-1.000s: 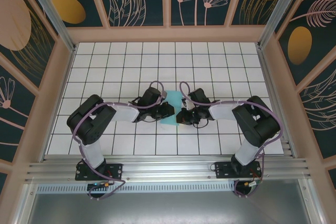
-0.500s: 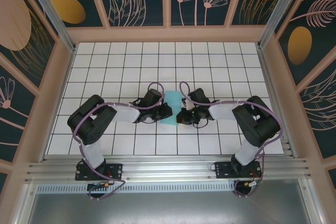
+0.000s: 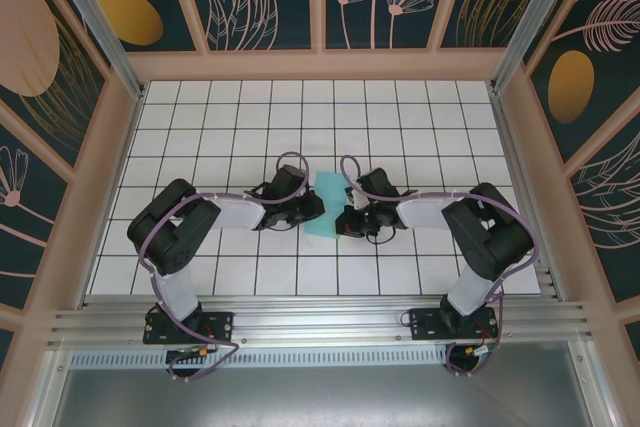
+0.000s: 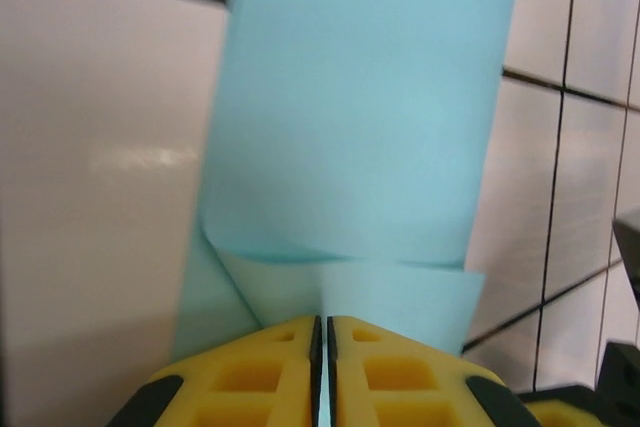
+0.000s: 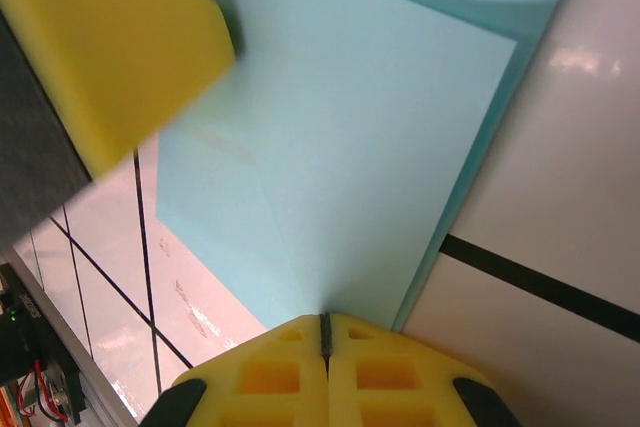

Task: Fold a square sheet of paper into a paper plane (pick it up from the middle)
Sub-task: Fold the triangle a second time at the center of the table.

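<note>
Both tools sit closed on the square sheet of paper [image 3: 327,203] at the middle of the white tiled counter [image 3: 200,127], one on each side of it.

Compared with a second ago, in the overhead view the left tool [image 3: 314,209] has drawn back a little to the left. Its dark body no longer covers as much of the teal, so more of the sheet shows between the two arms. The right tool [image 3: 343,219] has hardly shifted on the counter, and the last slight gap between its jaws has closed. The sheet itself lies where it did.

From the left wrist, we see the left tool [image 4: 320,332] with its yellow fingers [image 4: 250,367] almost together. Only a thin slit is left between them, and a folded flap of the sheet [image 4: 360,127] runs into it. The rest of the paper stretches away from the tips, over the tiles.

From the right wrist, the right tool [image 5: 324,322] has its jaws fully together on the near edge of the sheet [image 5: 350,147], where a faint crease leads straight into the seam. One yellow finger of the left tool [image 5: 110,57] meets the paper's far side at the upper left. The sheet lies in doubled layers, with an under-layer showing along its right edge.
</note>
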Action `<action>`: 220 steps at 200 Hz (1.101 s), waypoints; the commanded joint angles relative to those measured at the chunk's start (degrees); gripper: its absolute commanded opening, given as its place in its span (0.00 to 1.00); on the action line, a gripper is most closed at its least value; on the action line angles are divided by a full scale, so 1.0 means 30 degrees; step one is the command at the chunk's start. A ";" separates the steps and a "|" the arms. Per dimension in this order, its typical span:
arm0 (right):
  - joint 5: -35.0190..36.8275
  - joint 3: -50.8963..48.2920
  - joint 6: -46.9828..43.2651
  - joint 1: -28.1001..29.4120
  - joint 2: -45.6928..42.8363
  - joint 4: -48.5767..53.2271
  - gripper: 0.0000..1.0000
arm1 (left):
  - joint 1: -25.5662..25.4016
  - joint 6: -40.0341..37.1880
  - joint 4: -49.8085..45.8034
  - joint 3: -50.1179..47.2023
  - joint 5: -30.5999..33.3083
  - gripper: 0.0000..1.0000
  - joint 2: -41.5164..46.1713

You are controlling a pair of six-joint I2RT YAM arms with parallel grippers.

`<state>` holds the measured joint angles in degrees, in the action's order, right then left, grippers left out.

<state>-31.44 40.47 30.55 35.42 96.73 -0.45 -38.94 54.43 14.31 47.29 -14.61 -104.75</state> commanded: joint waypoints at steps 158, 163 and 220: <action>0.2204 -0.0599 -0.0368 0.0219 0.1445 0.2148 0.02 | 0.2142 -0.1565 -0.1639 0.1334 0.0502 0.19 0.0434; 0.2218 -0.0601 -0.0342 0.0234 0.1436 0.2127 0.02 | 0.2165 -0.1565 -0.1526 0.1342 0.0193 0.19 0.0607; 0.2303 -0.0482 -0.0250 0.0259 0.1358 0.1974 0.02 | 0.1431 -0.1127 0.1034 0.0440 -0.3521 0.19 0.1683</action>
<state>-31.46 40.73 30.39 35.46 96.92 -0.45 -32.95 51.13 13.10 49.60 -18.35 -100.42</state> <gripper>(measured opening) 0.063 0.188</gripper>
